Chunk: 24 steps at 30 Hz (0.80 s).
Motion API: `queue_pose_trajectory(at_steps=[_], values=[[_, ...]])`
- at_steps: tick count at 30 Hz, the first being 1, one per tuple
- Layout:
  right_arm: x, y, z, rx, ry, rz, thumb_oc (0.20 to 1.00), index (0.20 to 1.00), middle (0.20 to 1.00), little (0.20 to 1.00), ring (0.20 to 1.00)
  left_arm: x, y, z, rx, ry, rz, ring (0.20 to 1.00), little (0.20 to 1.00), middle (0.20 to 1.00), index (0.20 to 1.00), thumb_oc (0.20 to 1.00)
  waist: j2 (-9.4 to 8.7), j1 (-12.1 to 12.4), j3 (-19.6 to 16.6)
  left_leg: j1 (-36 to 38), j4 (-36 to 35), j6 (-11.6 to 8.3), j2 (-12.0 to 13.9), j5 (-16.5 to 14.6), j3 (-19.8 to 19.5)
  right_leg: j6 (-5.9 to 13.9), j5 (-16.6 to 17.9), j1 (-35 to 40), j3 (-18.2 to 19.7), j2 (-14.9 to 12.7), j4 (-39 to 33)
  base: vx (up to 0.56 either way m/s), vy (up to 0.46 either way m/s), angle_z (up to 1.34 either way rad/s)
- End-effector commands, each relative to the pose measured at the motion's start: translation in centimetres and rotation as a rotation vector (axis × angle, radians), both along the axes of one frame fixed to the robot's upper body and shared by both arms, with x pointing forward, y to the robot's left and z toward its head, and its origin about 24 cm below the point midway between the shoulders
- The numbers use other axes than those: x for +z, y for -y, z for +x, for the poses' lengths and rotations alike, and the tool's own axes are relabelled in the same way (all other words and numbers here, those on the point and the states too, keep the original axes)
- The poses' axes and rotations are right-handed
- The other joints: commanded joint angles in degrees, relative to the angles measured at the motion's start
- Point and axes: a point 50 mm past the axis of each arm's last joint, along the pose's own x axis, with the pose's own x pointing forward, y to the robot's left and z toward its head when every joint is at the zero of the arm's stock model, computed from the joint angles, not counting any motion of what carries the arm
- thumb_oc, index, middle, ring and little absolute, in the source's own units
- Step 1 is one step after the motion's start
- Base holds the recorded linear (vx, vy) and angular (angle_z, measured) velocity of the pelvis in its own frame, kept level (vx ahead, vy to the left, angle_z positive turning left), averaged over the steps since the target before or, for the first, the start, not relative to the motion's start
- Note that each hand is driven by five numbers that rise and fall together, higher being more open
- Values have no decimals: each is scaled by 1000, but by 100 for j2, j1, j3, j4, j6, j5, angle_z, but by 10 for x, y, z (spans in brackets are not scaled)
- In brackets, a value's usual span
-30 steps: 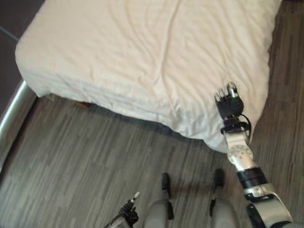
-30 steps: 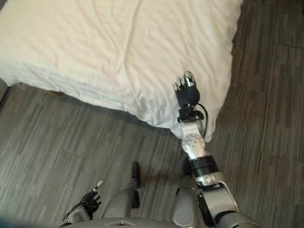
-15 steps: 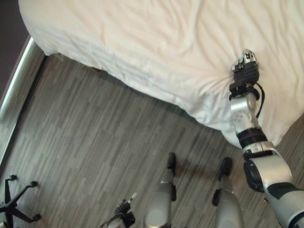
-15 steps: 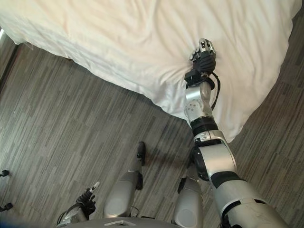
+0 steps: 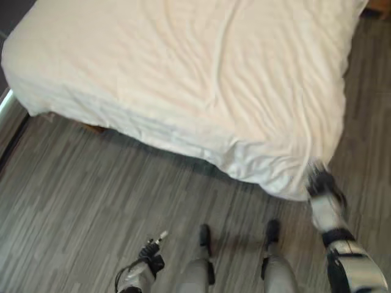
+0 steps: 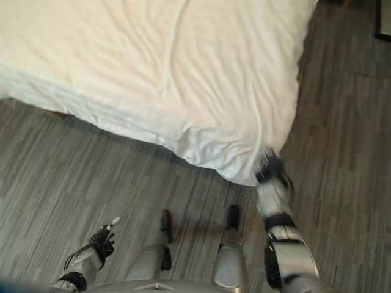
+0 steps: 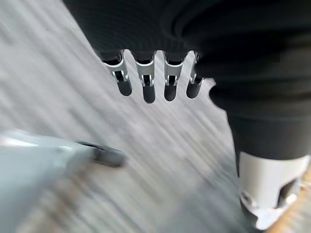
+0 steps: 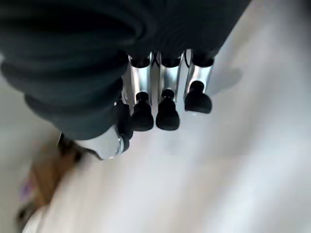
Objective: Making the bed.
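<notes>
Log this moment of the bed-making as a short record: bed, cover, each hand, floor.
bed: white, its near corner pointing toward the robot
cover: white duvet spread over the top, creased, draped down the near side
right hand: right hand at the bed's near corner, by the hanging edge; contact unclear; fingers curled in the right wrist view, holding nothing visible
left hand: left hand low over the floor, away from the bed, fingers relaxed, holding nothing
floor: grey wood-look planks
</notes>
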Motion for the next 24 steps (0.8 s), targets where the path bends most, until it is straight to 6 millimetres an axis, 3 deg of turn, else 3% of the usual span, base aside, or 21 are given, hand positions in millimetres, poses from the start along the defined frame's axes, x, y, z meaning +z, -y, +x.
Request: queue_pose_trajectory(at_steps=[1,2,3,4,5,6,7,8,9,10,11,13,14,15,16,18,20,21,22,23,24], values=[[6,22,-15,76,-66,-136,200,200,200,200,200,5,-6,9,-25,14,43,1000,1000,1000,1000,1000,213,-122,201,424,101,-69,45,-239,223,-316,-734,208,232,399,96,14,-101,-95],[10,30,-18,92,-84,-179,200,200,200,200,200,16,-16,17,-51,55,106,1000,1000,1000,1000,1000,125,-156,204,402,703,-117,96,-417,238,-339,-770,349,286,433,96,-46,-76,-71],[25,40,-14,150,-72,-279,391,391,391,391,391,40,-35,38,-63,157,186,1000,1000,1000,1000,1000,-13,-56,236,331,1214,-137,78,-472,-81,-371,-826,565,321,459,96,-86,-69,-45],[34,37,-2,197,-41,-322,1000,1000,1000,1000,1000,59,-46,54,-38,245,227,1000,1000,1000,1000,1000,-93,34,259,280,1485,-191,-90,-446,-536,-397,-782,623,380,480,96,-100,3,-34],[40,34,3,241,-26,-363,1000,1000,1000,1000,1000,79,-56,67,-22,337,273,1000,1000,1000,1000,1000,-155,111,225,286,1628,-231,-248,-441,-1004,-406,-760,655,430,504,96,-57,93,-36],[52,22,14,377,-19,-487,1000,1000,1000,1000,1000,139,-77,96,12,554,406,1000,1000,1000,1000,1000,-219,302,27,472,1483,-107,-564,-694,-2120,-381,-719,684,677,609,96,-54,111,-91],[41,18,-5,357,-69,-517,1000,1000,1000,1000,1000,154,-64,55,-38,690,515,1000,1000,1000,1000,1000,-223,567,-29,620,1359,-37,-609,-679,-2681,-371,-695,730,793,673,96,-32,97,-111],[26,7,-25,362,-124,-510,1000,1000,1000,1000,1000,127,-36,49,-5,637,435,1000,1000,1000,1000,1000,-300,539,-124,736,1102,-4,-512,-741,-2679,-376,-720,765,793,678,96,-34,87,-144],[27,5,-32,416,-142,-571,1000,1000,1000,1000,1000,156,-10,73,-83,802,428,1000,1000,1000,1000,1000,-340,451,-294,959,741,66,-417,-799,-2570,-358,-716,797,768,687,96,-5,63,-101],[27,5,-32,415,-143,-572,1000,1000,1000,1000,1000,156,-9,73,-84,801,428,1000,1000,1000,1000,1000,-344,458,-299,962,710,64,-421,-765,-2568,-356,-702,785,773,679,96,-7,123,-3],[24,-6,-43,388,-162,-586,1000,1000,1000,1000,1000,168,21,79,-230,841,468,1000,1000,1000,1000,1000,-368,317,-493,1243,100,124,-216,-665,-2270,-331,-697,878,600,682,96,-64,88,38],[24,-14,-44,403,-150,-590,1000,1000,1000,1000,1000,167,29,77,-283,829,504,1000,1000,1000,1000,1000,-444,254,-561,1264,73,180,-286,-705,-2280,-305,-624,867,526,648,96,-112,82,20],[31,-30,-30,437,-98,-621,1000,1000,1000,1000,1000,193,44,87,-357,931,572,1000,1000,1000,1000,1000,-485,232,-475,1342,73,294,-338,-744,-2014,-239,-562,829,384,654,324,-252,86,-29],[34,-43,-26,475,-65,-640,1000,1000,1000,1000,1000,197,49,89,-372,947,588,1000,1000,1000,1000,1000,-418,340,-346,1377,73,351,-299,-733,-1795,-229,-698,688,-99,627,754,-267,87,-86],[34,-43,-26,474,-65,-640,1000,1000,1000,1000,1000,197,49,89,-372,947,589,1000,1000,1000,1000,1000,-435,354,-353,1352,73,354,-318,-708,-1786,-226,-698,640,-81,609,794,-262,78,-132],[52,-57,-17,567,-14,-785,1000,1000,1000,1000,1000,195,58,86,-418,948,577,1000,1000,1000,1000,1000,-293,486,-189,1417,73,390,-252,-667,-1235,-302,-1058,730,-1158,400,1448,-282,72,-138],[60,-56,-15,581,-5,-843,1000,1000,1000,1000,1000,194,60,84,-433,948,577,1000,1000,1000,1000,1000,-272,548,-177,1433,73,424,-231,-622,-1036,-328,-1122,791,-1374,311,1623,-160,3,-131],[80,-61,-6,616,63,-944,1000,1000,1000,1000,1000,186,59,79,-455,906,592,1000,1000,1000,1000,1000,-251,683,-212,1476,118,446,-175,-660,-636,-354,-1334,1112,-1700,248,1628,-103,-106,-129],[92,-64,-2,607,125,-958,1000,1000,1000,1000,1000,179,61,75,-470,879,580,1000,1000,1000,1000,1000,-309,682,-268,1469,113,432,-196,-654,-500,-352,-1353,1317,-1502,433,1257,-62,-105,-150],[92,-64,-2,607,124,-957,1000,1000,1000,1000,1000,179,61,75,-470,879,580,1000,1000,1000,1000,1000,-309,701,-276,1462,104,433,-194,-632,-484,-358,-1306,1321,-1491,446,1204,47,-158,-167],[104,-64,2,589,180,-967,1000,1000,1000,1000,1000,169,63,73,-481,839,552,1000,1000,1000,1000,1000,-366,677,-328,1508,110,389,-138,-632,-318,-445,-1307,1405,-1194,653,868,105,-151,-146]])
